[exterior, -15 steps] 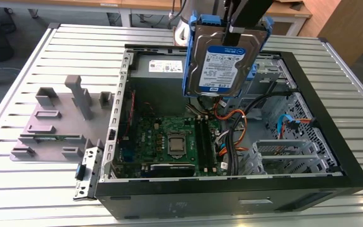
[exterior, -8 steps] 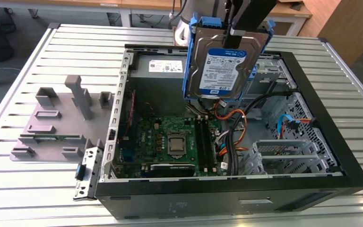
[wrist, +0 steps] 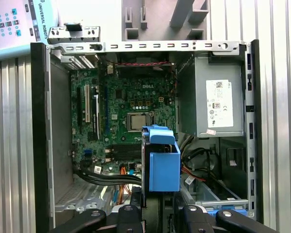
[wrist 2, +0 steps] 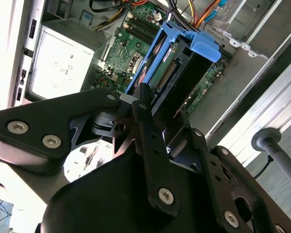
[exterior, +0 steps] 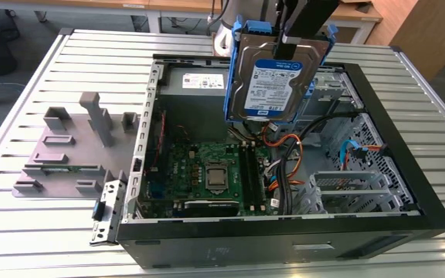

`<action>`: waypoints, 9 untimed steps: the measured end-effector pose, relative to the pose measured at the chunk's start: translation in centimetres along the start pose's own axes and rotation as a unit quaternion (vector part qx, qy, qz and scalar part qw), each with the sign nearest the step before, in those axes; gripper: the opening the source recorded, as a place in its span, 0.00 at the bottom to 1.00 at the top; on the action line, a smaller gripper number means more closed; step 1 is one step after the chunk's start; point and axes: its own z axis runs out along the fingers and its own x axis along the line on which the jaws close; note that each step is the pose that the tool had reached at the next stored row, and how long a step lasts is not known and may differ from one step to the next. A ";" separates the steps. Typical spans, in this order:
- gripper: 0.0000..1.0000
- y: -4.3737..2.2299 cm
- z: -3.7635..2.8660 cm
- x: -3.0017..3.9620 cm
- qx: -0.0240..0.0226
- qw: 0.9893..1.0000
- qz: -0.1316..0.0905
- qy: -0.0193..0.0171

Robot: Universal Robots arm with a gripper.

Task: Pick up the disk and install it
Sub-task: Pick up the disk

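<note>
The disk, a silver drive with a white-and-blue label in a blue plastic carrier, hangs upright above the open computer case. It sits over the back middle of the case, beside the power supply. My gripper is shut on the carrier's upper end. In the second wrist view the black fingers clamp the disk edge-on, with the motherboard beyond it. In the first wrist view the carrier sticks out from my gripper over the case interior.
The case lies on its side on a slatted metal table. Inside are the motherboard, a grey power supply, loose cables and a metal drive cage. A grey plastic fixture stands at the exterior view's left.
</note>
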 end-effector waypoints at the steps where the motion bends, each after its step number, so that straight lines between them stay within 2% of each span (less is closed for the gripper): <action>1: 0.35 0.00 0.00 0.02 0.000 1.000 0.000 0.000; 9: 0.35 -0.02 -0.01 0.23 0.000 1.000 0.000 0.000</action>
